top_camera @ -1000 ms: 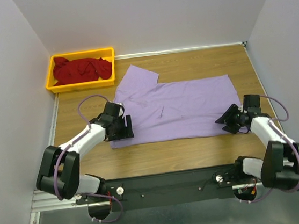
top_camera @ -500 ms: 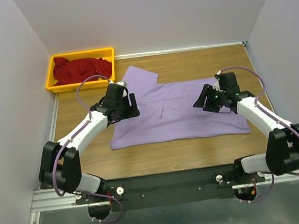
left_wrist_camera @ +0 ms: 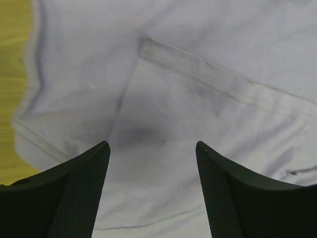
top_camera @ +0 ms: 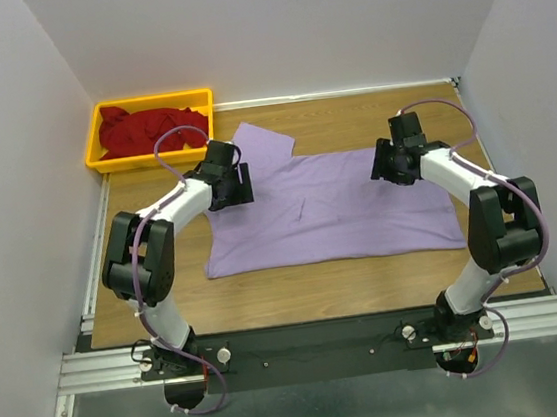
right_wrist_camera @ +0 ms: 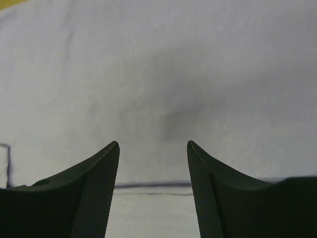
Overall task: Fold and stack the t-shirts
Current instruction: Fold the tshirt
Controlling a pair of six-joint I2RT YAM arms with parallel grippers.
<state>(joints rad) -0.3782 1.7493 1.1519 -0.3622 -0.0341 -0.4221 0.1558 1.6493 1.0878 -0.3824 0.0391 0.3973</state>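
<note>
The light lavender t-shirt (top_camera: 331,208) lies flat across the middle of the table, one sleeve (top_camera: 263,140) sticking out at the far left. The dark red t-shirt (top_camera: 149,130) is bunched up in the yellow bin. My left gripper (top_camera: 244,184) hovers open over the lavender shirt's far left part, close to the sleeve. In the left wrist view the gripper (left_wrist_camera: 152,146) has only cloth and a sleeve hem (left_wrist_camera: 218,79) below it. My right gripper (top_camera: 384,164) is open over the far right corner. The right wrist view shows the gripper (right_wrist_camera: 153,144) above a cloth edge (right_wrist_camera: 153,185).
The yellow bin (top_camera: 150,100) sits at the table's far left corner. Bare wooden table (top_camera: 369,118) shows beyond the shirt and along its near side. White walls close in the left, right and far sides.
Both grippers have moved from the lavender shirt's near corners up to its far corners. The shirt has stayed flat where it was.
</note>
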